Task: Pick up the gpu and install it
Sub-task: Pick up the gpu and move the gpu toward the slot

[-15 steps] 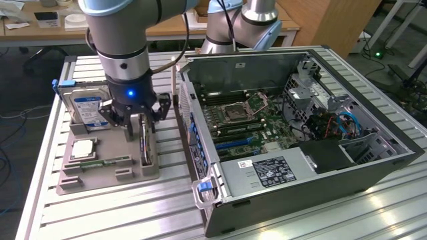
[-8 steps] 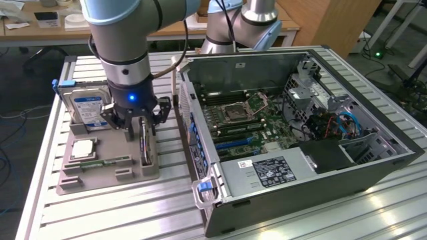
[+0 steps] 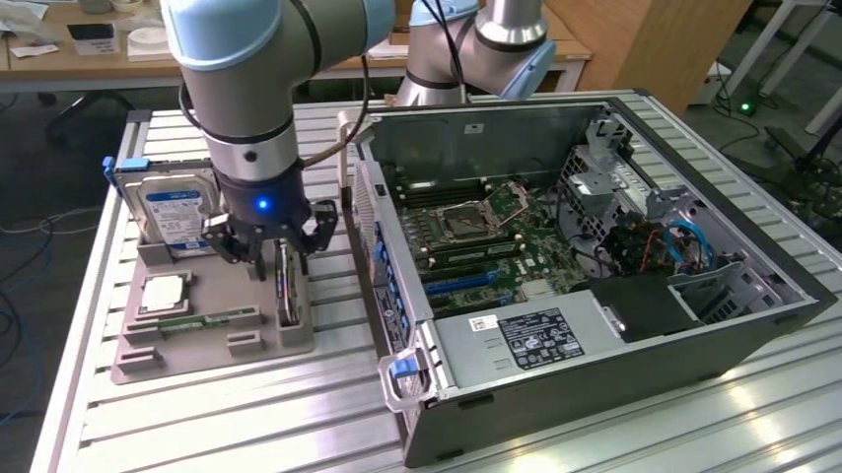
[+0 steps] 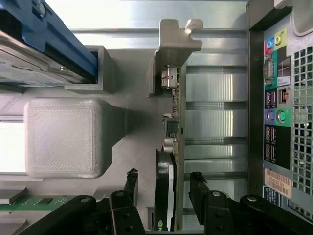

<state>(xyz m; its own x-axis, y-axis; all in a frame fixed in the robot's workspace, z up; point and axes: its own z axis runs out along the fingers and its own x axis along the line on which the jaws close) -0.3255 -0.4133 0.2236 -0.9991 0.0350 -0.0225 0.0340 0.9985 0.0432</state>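
At the exterior view's left, the grey tray (image 3: 145,367) holds the hard drive (image 3: 174,212), memory stick (image 3: 211,318) and gpu (image 3: 286,293) (standing on edge). The claw (image 3: 270,246), wide open, straddles the gpu without clamping it.

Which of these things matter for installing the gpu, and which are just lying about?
For the job: gpu, standing on edge; gripper, open, fingers either side of it; opened computer case.
Lying about: hard drive; memory stick; square chip.
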